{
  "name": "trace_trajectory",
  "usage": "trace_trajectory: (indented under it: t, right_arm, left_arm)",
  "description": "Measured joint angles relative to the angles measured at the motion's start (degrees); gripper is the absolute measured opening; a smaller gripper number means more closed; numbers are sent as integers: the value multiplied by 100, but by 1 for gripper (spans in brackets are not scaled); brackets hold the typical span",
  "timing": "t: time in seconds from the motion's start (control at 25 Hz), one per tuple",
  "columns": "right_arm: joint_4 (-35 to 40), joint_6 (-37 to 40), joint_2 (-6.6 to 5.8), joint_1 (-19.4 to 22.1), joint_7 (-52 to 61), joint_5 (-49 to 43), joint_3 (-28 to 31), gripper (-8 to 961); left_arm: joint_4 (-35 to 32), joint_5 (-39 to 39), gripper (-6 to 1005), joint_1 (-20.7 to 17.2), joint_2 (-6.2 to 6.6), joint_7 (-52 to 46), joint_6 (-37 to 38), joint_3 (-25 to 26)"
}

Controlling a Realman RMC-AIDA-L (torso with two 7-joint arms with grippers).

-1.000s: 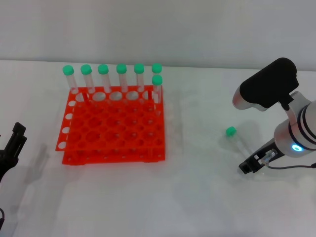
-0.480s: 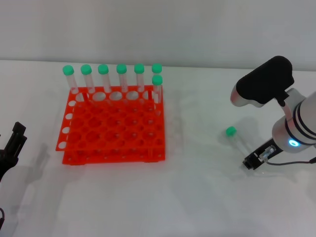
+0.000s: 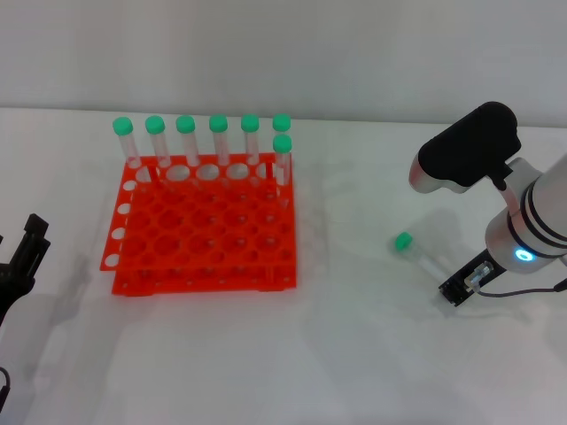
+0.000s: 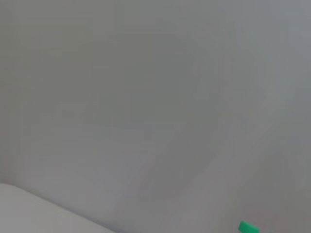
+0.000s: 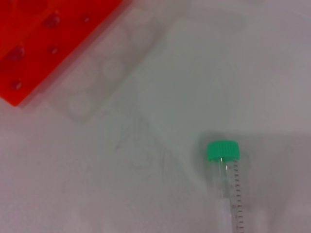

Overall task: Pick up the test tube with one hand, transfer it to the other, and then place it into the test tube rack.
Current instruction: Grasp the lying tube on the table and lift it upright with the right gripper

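Test tube [image 3: 418, 254] flat, green cap toward rack [image 3: 204, 226]

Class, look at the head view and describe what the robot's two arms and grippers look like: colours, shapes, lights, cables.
The right arm is a thick silver-white cylinder with black rings and a small lit blue indicator, topped by a rounded black casing. A thin dark cable trails from it. The right gripper is black and blocky. Of the left arm only the left gripper shows: black and angular, at the picture's edge.
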State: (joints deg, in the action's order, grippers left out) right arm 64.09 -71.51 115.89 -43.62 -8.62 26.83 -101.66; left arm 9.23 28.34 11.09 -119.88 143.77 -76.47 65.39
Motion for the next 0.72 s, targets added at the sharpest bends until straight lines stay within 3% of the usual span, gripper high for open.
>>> trace_trajectory:
  t: [0.2,0.44,0.56,0.72]
  right_arm:
    - [460,-59,-39,226,-217,32,218,189]
    - [1925,-152,-49,1310,-1298,598,1324,188]
    - [2337,76,-50,2026,-2420,1813,2105,188]
    - [2087,344,-54,2609,-3848,3450,2749,188]
  left_arm:
    - [-1,-7,733,-1,-1,6,-47,0]
    - [-1,-20,718,-67,-1,10,-652,-7]
    - [0,-48,711,-107,-1,-46,-1015,-30]
    - [0,-114,679,-75,45,-315,-1138,-311]
